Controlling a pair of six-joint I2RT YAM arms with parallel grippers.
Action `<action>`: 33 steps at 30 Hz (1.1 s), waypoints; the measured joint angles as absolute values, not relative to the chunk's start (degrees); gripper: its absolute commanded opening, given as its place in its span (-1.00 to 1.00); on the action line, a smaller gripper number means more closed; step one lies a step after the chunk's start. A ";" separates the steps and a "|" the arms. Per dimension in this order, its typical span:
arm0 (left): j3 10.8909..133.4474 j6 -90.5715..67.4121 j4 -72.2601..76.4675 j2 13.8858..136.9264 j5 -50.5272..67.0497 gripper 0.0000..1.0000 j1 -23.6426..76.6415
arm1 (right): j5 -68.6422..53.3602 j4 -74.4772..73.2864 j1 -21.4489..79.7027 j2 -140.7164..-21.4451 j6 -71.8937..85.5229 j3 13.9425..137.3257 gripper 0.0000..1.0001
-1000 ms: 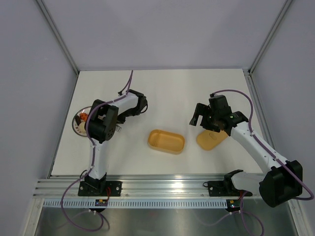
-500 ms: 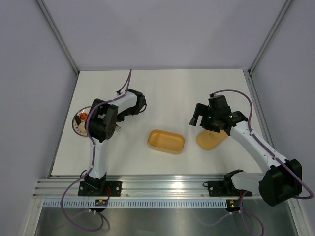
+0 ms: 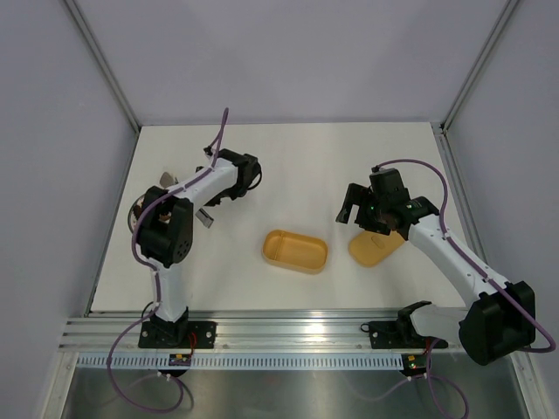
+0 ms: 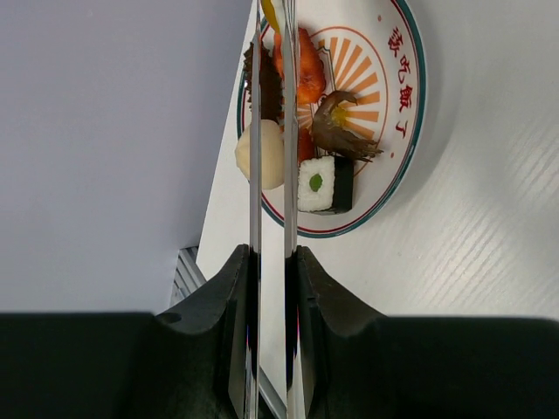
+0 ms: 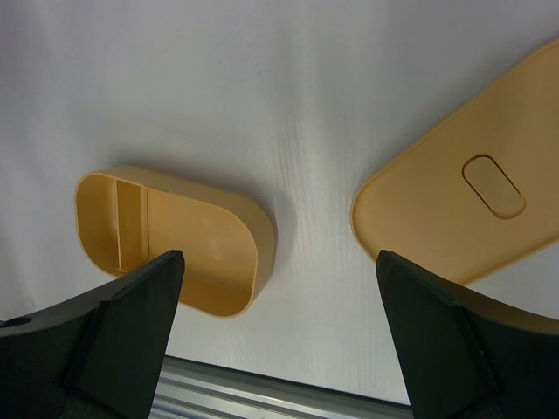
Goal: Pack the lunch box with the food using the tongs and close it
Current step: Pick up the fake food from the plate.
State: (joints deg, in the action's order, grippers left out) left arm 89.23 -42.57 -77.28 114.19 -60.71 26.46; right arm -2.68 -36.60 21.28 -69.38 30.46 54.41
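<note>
My left gripper is shut on the thin silver tongs, whose two arms run nearly parallel out over the food. The tong tips leave the top edge of the left wrist view. The food lies on a patterned-rim white plate: a white roll with a green centre, a whitish ball, an orange-red piece and a brown piece. The open yellow-orange lunch box stands at mid-table. Its lid lies flat to its right. My right gripper hovers open between box and lid.
The plate sits at the table's left edge, mostly hidden under my left arm. Grey walls close in the table at left, back and right. An aluminium rail runs along the near edge.
The left gripper has squeezed the tongs narrower. The left arm has swung, its wrist going farther back and its elbow moving left over the plate. The right arm has not moved.
</note>
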 measured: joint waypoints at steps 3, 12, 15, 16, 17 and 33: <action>89.21 -42.54 -77.30 111.79 -61.08 -1.00 26.65 | -2.68 -36.60 21.28 -69.38 30.48 54.41 0.99; 88.58 -41.28 -77.47 104.20 -61.34 -1.00 31.90 | -0.58 -37.63 21.28 -69.38 30.41 55.35 0.99; 88.58 -40.23 -77.52 101.03 -61.28 -1.00 36.12 | 1.41 -39.03 21.28 -69.43 30.15 56.60 0.99; 88.60 -39.92 -77.52 100.25 -61.23 -1.00 37.50 | 2.04 -39.51 21.28 -69.54 29.98 57.06 0.99; 88.66 -39.57 -77.54 99.42 -61.06 -1.00 39.07 | 2.39 -39.97 21.28 -69.78 29.87 57.63 0.98; 89.25 -37.60 -77.73 88.47 -54.22 -1.00 52.27 | 6.66 -41.71 46.24 -66.43 41.52 43.59 0.77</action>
